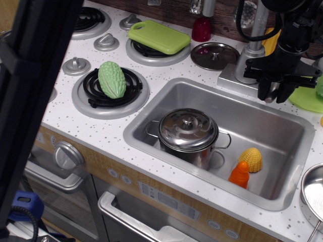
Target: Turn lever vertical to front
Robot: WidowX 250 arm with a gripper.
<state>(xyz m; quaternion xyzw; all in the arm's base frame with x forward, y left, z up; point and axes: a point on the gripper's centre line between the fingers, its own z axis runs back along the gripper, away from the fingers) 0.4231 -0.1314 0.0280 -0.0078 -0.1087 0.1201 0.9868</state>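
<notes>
The grey faucet body (248, 64) stands on its base (237, 79) behind the sink, mostly hidden by my arm. The lever (272, 91) shows only as a small silver-grey piece between my fingers, pointing toward the sink's front. My black gripper (273, 94) hangs over the sink's back right rim, its two fingers (263, 92) closed against the lever from both sides. The tall thin faucet pipe (259, 22) rises behind my arm.
The steel sink (151, 121) holds a lidded pot (188, 132), a yellow corn (251, 159) and an orange bottle (240, 174). A green plate (305, 96) lies right of the gripper and a pot lid (214, 55) to its left. Stove burners hold a green gourd (112, 78) and a cutting board (158, 36).
</notes>
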